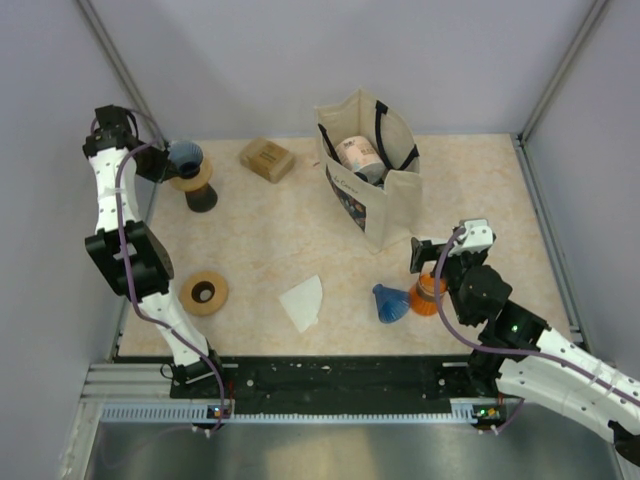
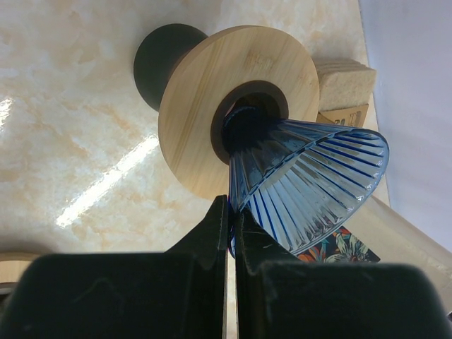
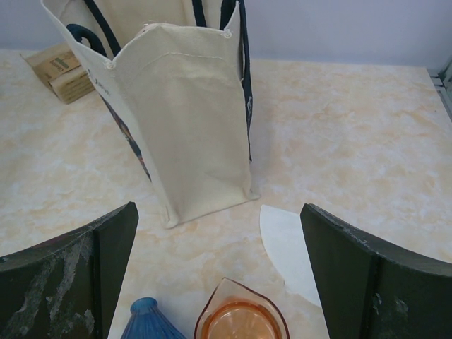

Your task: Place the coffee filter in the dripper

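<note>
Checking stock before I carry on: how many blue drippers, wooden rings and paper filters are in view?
Blue drippers: 2, one in the left tool
Wooden rings: 2
Paper filters: 2
Total: 6

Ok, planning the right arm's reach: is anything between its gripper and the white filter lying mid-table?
Yes. The blue cone sits directly between the open right gripper and the white filter. The orange vessel stands right under the gripper.
</note>
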You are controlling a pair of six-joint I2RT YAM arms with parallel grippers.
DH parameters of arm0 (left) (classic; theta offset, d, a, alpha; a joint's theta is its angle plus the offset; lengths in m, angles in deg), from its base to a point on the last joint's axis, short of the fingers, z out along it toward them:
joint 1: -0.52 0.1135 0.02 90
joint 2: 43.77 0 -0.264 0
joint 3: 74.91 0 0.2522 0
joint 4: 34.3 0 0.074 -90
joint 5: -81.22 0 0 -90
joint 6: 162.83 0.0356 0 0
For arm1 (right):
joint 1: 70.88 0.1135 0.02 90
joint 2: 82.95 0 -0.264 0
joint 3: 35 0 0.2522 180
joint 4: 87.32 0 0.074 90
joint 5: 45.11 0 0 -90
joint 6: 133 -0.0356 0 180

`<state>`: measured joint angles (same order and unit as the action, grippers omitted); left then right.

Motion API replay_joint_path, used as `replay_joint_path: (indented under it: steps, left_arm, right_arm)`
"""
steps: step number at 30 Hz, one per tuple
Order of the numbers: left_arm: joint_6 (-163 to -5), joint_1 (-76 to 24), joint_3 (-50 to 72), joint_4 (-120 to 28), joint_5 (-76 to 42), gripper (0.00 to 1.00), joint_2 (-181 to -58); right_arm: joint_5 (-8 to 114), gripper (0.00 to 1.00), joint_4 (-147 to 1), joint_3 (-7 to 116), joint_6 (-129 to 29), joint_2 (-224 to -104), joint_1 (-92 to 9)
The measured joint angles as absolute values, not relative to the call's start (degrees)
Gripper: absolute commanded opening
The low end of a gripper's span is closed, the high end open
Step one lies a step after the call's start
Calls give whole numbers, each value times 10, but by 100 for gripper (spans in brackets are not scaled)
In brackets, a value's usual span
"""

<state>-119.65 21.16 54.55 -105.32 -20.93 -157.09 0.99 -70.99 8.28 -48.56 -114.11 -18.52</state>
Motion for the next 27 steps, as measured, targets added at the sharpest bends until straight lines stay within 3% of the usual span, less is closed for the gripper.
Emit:
replay_joint_path:
  steps: [21,27]
  left_arm:
    - [-1207,212,583,-1084,-201,0,-1603]
    - [-1200,212,588,-1097,-192,35,-1604]
  right_arm:
    - [-2,99,-710,83,-487,-1128,-185]
    - [-3,99,-711,83,-488,-1117,-185]
